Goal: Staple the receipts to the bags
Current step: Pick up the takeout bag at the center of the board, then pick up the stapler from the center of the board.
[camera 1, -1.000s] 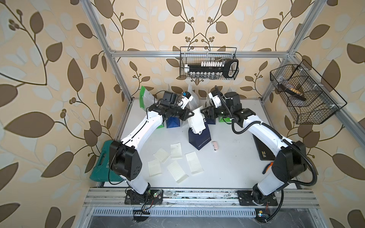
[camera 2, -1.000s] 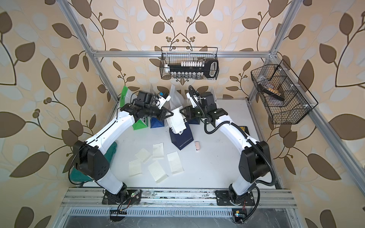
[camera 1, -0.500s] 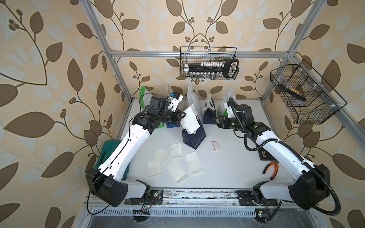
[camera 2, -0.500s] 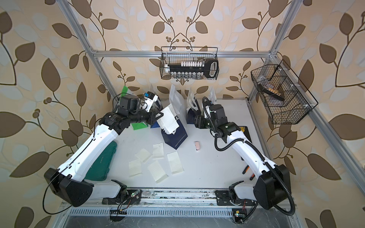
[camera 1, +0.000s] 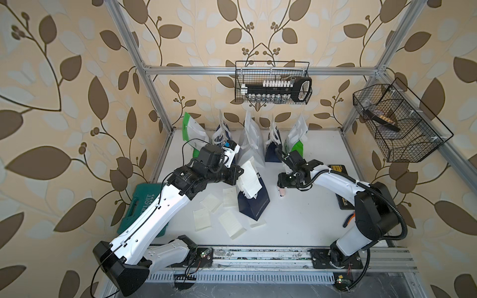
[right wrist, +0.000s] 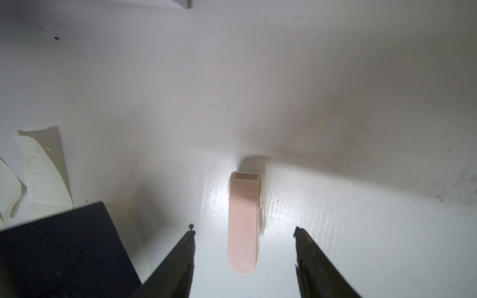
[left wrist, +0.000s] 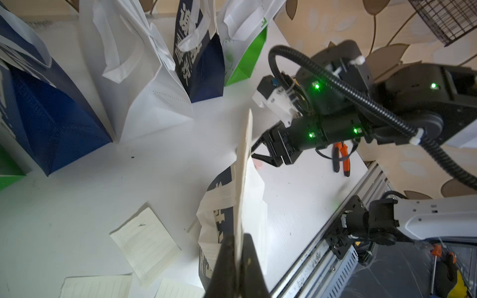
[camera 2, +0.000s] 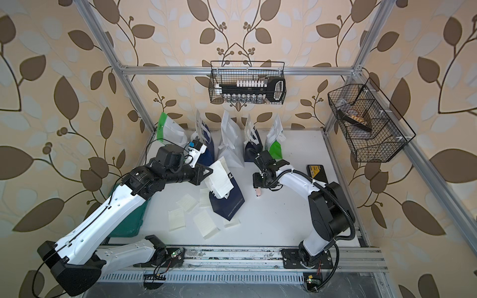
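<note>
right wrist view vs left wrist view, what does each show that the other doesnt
Right wrist only: the whole pink stapler, lying flat. Left wrist only: the left hand shut on a receipt, the standing bags, orange pliers. Both: the open right hand, the front navy bag, loose receipts on the white table.

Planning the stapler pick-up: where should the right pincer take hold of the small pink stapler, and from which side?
I'd grip the small pink plastic stapler across its narrow width, about mid-length, coming straight down from above. It lies long and slim on the white table, and the open right pincer hangs over it with one finger beside each long edge.
</note>
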`<state>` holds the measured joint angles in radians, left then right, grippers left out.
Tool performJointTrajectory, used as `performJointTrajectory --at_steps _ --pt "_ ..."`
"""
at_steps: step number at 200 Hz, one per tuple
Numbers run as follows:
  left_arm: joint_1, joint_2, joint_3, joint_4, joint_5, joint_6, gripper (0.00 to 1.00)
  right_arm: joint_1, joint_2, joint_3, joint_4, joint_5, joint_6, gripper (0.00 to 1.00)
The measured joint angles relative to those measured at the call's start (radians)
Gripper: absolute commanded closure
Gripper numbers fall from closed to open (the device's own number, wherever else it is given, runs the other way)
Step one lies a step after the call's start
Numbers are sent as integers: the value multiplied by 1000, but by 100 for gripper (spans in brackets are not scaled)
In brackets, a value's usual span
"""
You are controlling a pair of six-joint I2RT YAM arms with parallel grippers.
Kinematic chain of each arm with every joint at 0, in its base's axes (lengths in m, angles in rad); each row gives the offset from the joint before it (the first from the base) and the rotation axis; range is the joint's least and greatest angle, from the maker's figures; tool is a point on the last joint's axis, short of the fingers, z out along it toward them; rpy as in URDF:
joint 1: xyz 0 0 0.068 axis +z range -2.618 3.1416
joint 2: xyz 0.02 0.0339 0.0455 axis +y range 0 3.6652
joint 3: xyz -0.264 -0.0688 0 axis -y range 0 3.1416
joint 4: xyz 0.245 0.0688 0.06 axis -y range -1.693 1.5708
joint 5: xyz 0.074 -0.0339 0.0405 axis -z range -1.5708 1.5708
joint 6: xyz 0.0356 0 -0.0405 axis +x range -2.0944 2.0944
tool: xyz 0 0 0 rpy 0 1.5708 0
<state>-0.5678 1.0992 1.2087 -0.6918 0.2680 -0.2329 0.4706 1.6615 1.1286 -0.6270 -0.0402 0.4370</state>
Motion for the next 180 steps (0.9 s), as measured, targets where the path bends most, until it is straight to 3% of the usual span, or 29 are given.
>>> performJointTrajectory --at_steps 73,141,180 --pt "-8 -83 -29 -46 -44 -5 100 48 178 91 -73 65 -11 48" --pt "-8 -83 -34 -47 -44 -3 100 72 204 117 -106 95 -16 54" --pt "-8 -84 -34 -47 -44 -3 100 73 246 121 -112 106 -25 65"
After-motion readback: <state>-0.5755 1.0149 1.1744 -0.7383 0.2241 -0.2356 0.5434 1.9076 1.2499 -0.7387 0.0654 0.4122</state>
